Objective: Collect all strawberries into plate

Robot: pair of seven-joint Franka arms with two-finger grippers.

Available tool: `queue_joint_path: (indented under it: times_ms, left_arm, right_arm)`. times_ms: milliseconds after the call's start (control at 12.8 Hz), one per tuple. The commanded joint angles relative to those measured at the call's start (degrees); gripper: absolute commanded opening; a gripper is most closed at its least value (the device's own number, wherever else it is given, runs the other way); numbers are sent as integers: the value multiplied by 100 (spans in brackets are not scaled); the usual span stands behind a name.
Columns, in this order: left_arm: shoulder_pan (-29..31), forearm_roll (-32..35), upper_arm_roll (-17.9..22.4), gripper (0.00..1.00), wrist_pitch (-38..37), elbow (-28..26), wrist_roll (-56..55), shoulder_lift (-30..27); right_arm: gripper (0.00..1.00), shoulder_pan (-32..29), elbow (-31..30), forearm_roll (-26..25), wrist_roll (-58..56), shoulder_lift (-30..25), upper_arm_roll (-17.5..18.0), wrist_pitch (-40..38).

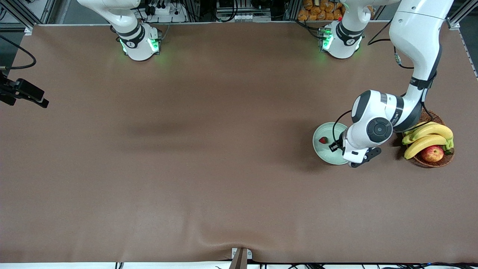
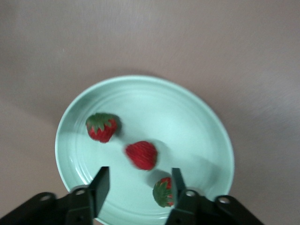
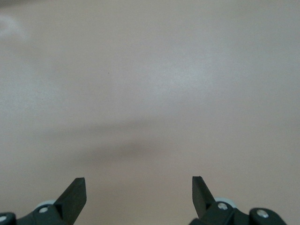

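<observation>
The pale mint-green plate [image 1: 322, 152] lies toward the left arm's end of the table. In the left wrist view the plate [image 2: 187, 122] holds three strawberries: one with its green cap up [image 2: 101, 127], a blurred red one in the middle [image 2: 141, 154], and one beside a fingertip [image 2: 164, 191]. Only one strawberry [image 1: 323, 140] shows in the front view; the arm hides the others. My left gripper [image 2: 139, 180] hangs open and empty just above the plate [image 1: 336, 147]. My right gripper [image 3: 138, 187] is open and empty over bare table, at the left edge of the front view.
A brown wicker basket [image 1: 421, 161] with bananas [image 1: 425, 136] and a red-yellow apple [image 1: 432, 153] stands beside the plate, at the left arm's end.
</observation>
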Motion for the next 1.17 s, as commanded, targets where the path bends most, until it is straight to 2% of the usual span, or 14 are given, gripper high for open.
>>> queue_joint_path:
  times_ms: [0,156,313,626,860,1095]
  left_arm:
    - [74,110,-65,100,-833,716,-24,-297]
    - [65,92,-83,100,-1949,1795,20,-438]
    - [21,75,-118,100,-2681,2580,29,-648]
    - [47,57,-162,100,-2972,2653,282,-1517]
    - [65,40,-153,100,-3429,2636,1493,-2019]
    - [74,-13,83,100,-3510,2566,2810,-2283]
  right_arm:
    - [100,-61,147,17,98,57,57,-115]
    - [100,-61,147,8,80,57,57,-123]
    - [100,-113,147,-1,72,57,57,-124]
    - [100,-105,156,34,98,57,57,-115]
    - [100,-87,156,8,46,57,57,-115]
    - [100,-78,182,-9,28,57,66,-115]
